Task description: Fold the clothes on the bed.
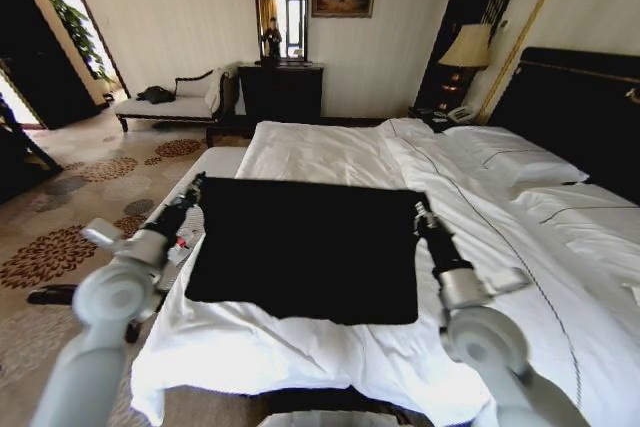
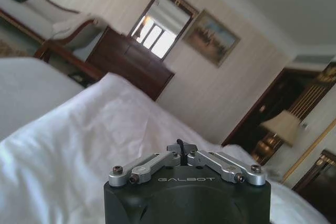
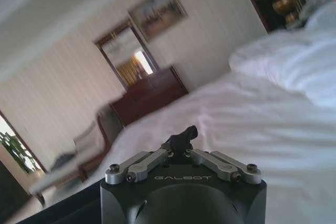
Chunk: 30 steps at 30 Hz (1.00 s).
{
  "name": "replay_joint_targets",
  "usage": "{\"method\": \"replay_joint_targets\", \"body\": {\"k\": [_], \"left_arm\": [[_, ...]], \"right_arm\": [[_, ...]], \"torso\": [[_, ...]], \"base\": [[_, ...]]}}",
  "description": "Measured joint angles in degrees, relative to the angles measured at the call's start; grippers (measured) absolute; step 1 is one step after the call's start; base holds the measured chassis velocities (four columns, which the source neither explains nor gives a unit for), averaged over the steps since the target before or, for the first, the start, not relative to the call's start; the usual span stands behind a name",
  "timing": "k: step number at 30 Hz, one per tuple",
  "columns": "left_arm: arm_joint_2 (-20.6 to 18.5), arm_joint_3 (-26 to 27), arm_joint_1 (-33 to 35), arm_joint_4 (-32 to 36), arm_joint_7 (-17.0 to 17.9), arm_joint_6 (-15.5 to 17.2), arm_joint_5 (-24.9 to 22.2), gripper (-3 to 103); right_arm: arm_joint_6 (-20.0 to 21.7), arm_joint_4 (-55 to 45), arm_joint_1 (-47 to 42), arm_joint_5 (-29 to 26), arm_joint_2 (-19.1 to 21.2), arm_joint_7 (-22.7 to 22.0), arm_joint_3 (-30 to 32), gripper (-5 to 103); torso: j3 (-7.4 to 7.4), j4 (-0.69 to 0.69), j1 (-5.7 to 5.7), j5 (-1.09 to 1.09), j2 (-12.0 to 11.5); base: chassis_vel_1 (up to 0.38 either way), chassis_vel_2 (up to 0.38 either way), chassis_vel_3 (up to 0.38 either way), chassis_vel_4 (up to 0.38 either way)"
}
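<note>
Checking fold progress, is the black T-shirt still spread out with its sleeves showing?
No, the black T-shirt is held up as a neat rectangle above the bed.

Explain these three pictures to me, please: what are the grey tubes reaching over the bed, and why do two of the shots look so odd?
The grey tubes are a robot's two arms, seen from a camera on its head. Each ends in a gripper: the left gripper sits at the far left corner of a black T-shirt, the right gripper at its far right corner. The shirt is held stretched in a rectangle above the white bed. The other two pictures come from cameras on the wrists, looking low across the bedding toward a mirror and dresser. In both, the fingers are pinched together with something dark between their tips, so each gripper seems to hold a corner of the shirt.
</note>
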<state>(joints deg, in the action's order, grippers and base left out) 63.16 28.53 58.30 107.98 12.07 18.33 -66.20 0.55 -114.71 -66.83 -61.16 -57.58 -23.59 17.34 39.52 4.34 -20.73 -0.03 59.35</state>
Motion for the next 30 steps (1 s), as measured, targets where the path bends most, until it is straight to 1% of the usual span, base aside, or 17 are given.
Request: {"method": "replay_joint_targets", "body": {"k": [1,2,3,4,5,6,7,9,10,11,12,14,17,19,23,26,30], "left_arm": [[0.71,-2.17,-2.33,-4.99,-0.5,-0.4,1.73,1],[0.71,-2.17,-2.33,-4.99,-0.5,-0.4,1.73,1],[2.33,-5.8,-6.72,-13.8,-1.42,-1.06,4.51,1],[4.15,-8.41,-10.91,-20.86,-2.71,-1.98,7.05,1],[5.79,-10.0,-14.13,-26.61,-3.9,-2.76,9.11,1],[7.76,-11.31,-17.35,-33.17,-5.2,-3.73,11.17,1],[7.76,-11.31,-17.35,-33.17,-5.2,-3.73,11.17,1],[10.35,-12.34,-20.98,-40.46,-6.98,-4.79,13.03,1],[11.38,-12.5,-22.67,-43.48,-7.91,-5.37,13.55,1],[11.38,-12.5,-22.67,-43.48,-7.91,-5.37,13.55,1],[11.9,-12.53,-23.83,-45.49,-8.73,-5.8,13.63,1],[11.72,-12.36,-24.4,-46.66,-9.82,-6.3,13.15,1],[11.3,-11.76,-24.38,-46.73,-10.62,-6.72,12.23,1],[10.88,-10.67,-23.83,-46.29,-11.85,-7.36,10.54,1],[10.1,-9.07,-22.74,-45.55,-13.02,-7.96,9.12,1],[9.34,-8.23,-21.68,-44.64,-13.48,-8.3,8.42,1],[8.17,-7.11,-19.95,-42.3,-13.94,-8.78,6.74,1]], "right_arm": [[-0.04,4.84,3.31,-0.07,-0.64,0.34,-2.88,2],[-0.04,4.84,3.31,-0.07,-0.64,0.34,-2.88,2],[-0.88,13.11,8.73,0.0,-2.36,2.18,-7.56,2],[-2.21,21.45,13.24,0.29,-4.25,4.2,-10.93,2],[-3.35,27.59,16.6,0.49,-6.12,6.05,-13.17,2],[-4.62,33.52,20.29,0.88,-8.31,8.01,-15.07,2],[-4.62,33.52,20.29,0.88,-8.31,8.01,-15.07,2],[-6.08,40.14,24.69,1.31,-10.61,10.66,-16.59,2],[-6.77,42.92,26.35,1.42,-11.45,11.9,-16.96,2],[-6.77,42.92,26.35,1.42,-11.45,11.9,-16.96,2],[-7.36,44.53,27.22,1.48,-11.92,13.0,-17.05,2],[-8.18,45.0,27.43,1.52,-11.96,14.02,-16.66,2],[-9.03,44.69,27.01,1.53,-11.96,14.4,-15.69,2],[-10.68,44.07,26.06,1.56,-12.13,14.95,-13.98,2],[-12.73,43.46,24.58,1.68,-12.18,15.89,-11.57,2],[-13.28,43.2,23.65,1.63,-12.02,16.34,-10.53,2],[-14.14,42.5,21.94,2.14,-11.95,18.08,-9.98,2]], "torso": [[0.0,0.0,0.0,0.04,0.0],[0.0,0.0,0.0,0.04,0.0],[0.02,-0.03,-0.01,-0.01,-0.01],[0.02,-0.03,-0.02,-0.05,-0.01],[0.02,0.0,-0.03,0.02,-0.02],[0.02,-0.01,-0.03,0.06,-0.02],[0.02,-0.01,-0.03,0.06,-0.02],[0.02,-0.03,-0.04,-0.05,-0.02],[0.01,-0.03,-0.04,-0.02,-0.02],[0.01,-0.03,-0.04,-0.02,-0.02],[0.0,-0.01,-0.03,0.02,-0.01],[-0.01,0.01,-0.01,-0.01,0.0],[-0.02,-0.01,0.02,0.0,0.01],[-0.03,-0.03,0.03,-0.01,0.02],[-0.02,-0.01,0.02,-0.01,0.02],[-0.02,-0.01,0.02,0.0,0.02],[-0.03,-0.01,0.03,-0.01,0.03]], "base": [[0.0,0.0,0.0,0.0],[0.0,0.0,0.0,0.0],[0.0,0.0,0.0,0.0],[0.0,0.0,0.0,0.0],[0.0,0.0,0.0,0.0],[0.0,0.0,0.0,0.0],[0.0,0.0,0.0,0.0],[0.0,0.0,0.0,0.0],[0.0,0.0,0.0,0.0],[0.0,0.0,0.0,0.0],[0.0,0.0,0.0,0.0],[0.0,0.0,0.0,0.0],[0.0,0.0,0.0,0.0],[0.0,0.0,0.0,0.0],[0.0,0.0,0.0,0.0],[0.0,0.0,0.0,0.0],[0.0,0.0,0.0,0.0]]}}
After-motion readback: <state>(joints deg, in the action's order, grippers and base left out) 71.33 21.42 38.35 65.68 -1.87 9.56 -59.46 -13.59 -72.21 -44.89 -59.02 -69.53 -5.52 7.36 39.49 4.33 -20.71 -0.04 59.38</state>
